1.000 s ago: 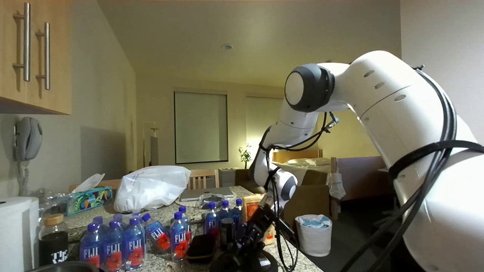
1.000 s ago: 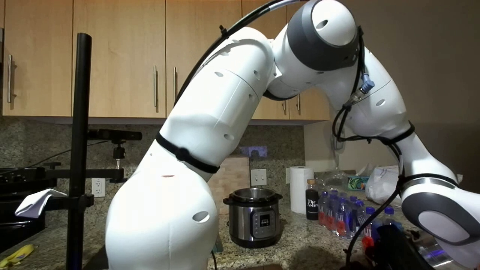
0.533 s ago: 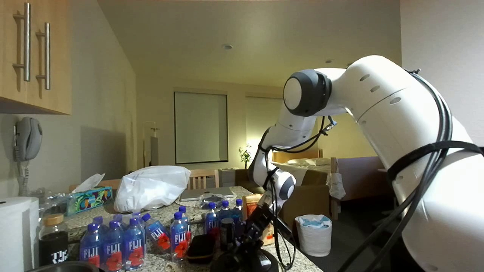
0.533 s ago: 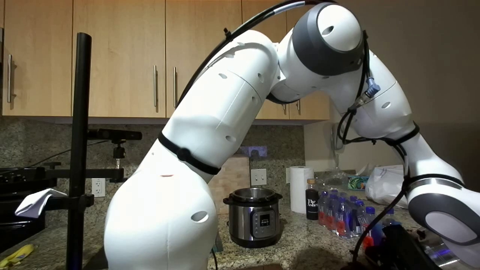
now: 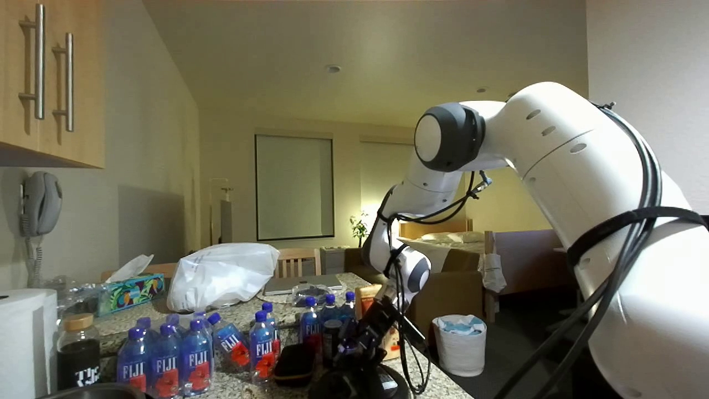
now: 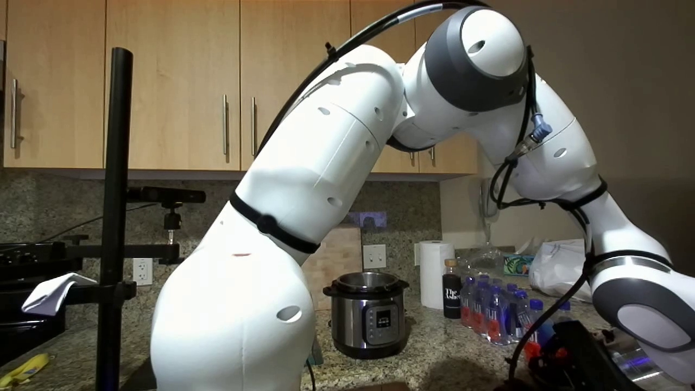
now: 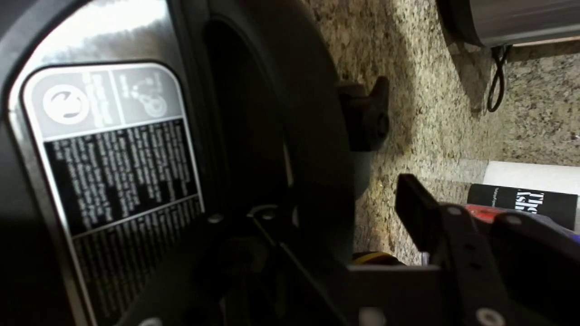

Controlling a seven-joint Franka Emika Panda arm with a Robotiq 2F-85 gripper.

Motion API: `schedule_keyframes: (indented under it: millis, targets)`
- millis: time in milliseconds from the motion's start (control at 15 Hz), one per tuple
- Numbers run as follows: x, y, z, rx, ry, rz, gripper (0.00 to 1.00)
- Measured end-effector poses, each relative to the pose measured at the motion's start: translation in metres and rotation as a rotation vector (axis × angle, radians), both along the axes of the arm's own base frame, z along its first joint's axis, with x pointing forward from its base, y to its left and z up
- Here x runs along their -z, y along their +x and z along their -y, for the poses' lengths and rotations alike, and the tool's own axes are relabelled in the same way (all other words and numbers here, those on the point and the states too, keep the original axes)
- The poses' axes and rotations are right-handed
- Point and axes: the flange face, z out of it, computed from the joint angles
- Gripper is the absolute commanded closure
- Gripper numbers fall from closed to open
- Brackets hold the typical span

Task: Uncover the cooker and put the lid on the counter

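The black pincer, spread wide and gripping nothing, straddles the silver-and-black lid at its curved handle, while the round steel cooker stands uncovered, its contents hidden.

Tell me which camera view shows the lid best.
The wrist view: the lid is close up there, its printed label in plain sight, though the frame crops the lid and the print is too blurred to read. In both exterior views only part of it shows, at the bottom edge, hard to make out.
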Motion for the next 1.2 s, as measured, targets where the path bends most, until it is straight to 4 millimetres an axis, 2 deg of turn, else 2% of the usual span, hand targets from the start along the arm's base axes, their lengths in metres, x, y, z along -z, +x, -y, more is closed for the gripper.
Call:
schedule_keyframes:
  millis: [133, 200, 733, 1000, 1200]
  targets:
    - [-0.003, 0.002, 0.000, 0.002, 0.005, -0.014, 0.02]
    - [-0.005, 0.002, 0.001, 0.002, 0.000, -0.024, 0.01]
    - [-0.028, -0.009, 0.023, -0.035, -0.074, -0.111, 0.00]
    - [-0.039, -0.011, 0.027, -0.045, -0.127, -0.147, 0.00]
    - [-0.055, -0.013, 0.026, -0.059, -0.202, -0.154, 0.00]
